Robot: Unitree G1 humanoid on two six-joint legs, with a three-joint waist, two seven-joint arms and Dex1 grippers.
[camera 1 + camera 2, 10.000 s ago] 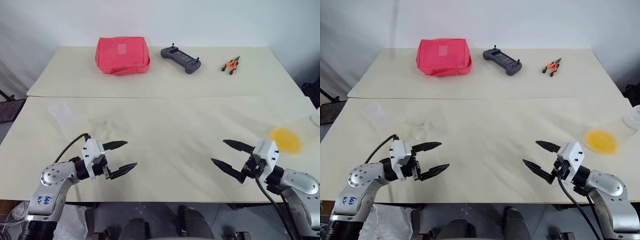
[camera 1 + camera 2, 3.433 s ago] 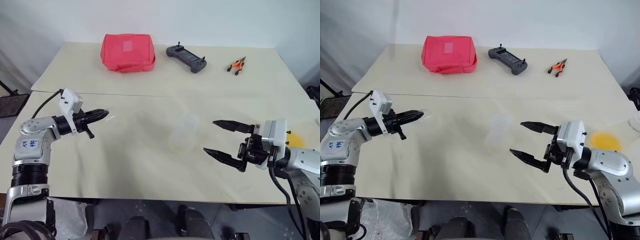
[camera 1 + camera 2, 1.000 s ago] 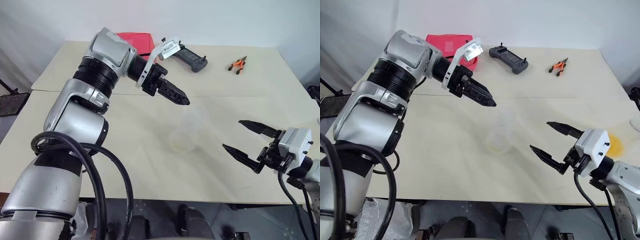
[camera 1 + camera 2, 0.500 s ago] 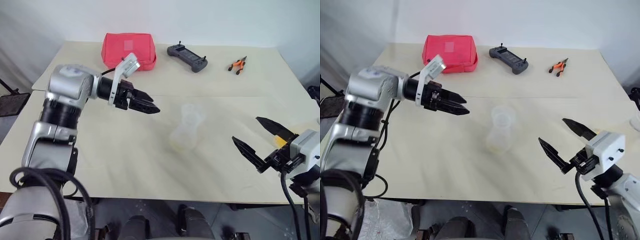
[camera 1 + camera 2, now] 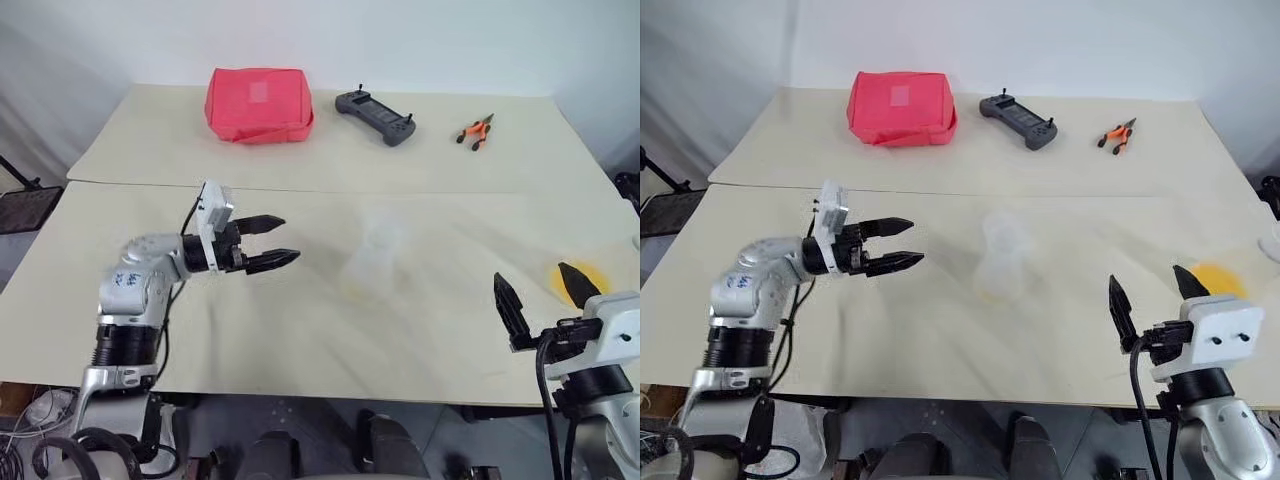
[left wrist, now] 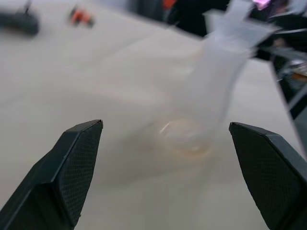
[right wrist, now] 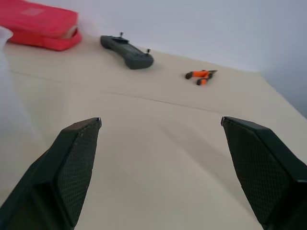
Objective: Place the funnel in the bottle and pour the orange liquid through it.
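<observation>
The whitish bottle (image 5: pixel 997 270) stands upright in the middle of the near table. The clear funnel (image 5: pixel 1005 229) rests in its neck, and its wide rim (image 6: pixel 238 25) looms large in the left wrist view. My left gripper (image 5: pixel 289 238) hovers low over the table to the bottle's left, pointing at it, open and empty, a short gap away. The orange liquid (image 5: pixel 1215 277) is a bright patch near the table's right edge. Just in front of that patch, at the near right edge, my right gripper (image 5: pixel 1147 281) points away from me, open and holding nothing.
On the far table lie a red pouch (image 5: pixel 260 104), a dark handheld controller (image 5: pixel 375 115) and orange-handled pliers (image 5: pixel 474 130). A seam (image 5: pixel 450 192) runs between the two tables. Bare tabletop lies between the bottle and each gripper.
My left arm has swung down and to the left, away from the bottle top, and stays open. My right gripper shifted a little to the right and turned to point forward. The funnel stays on the bottle.
</observation>
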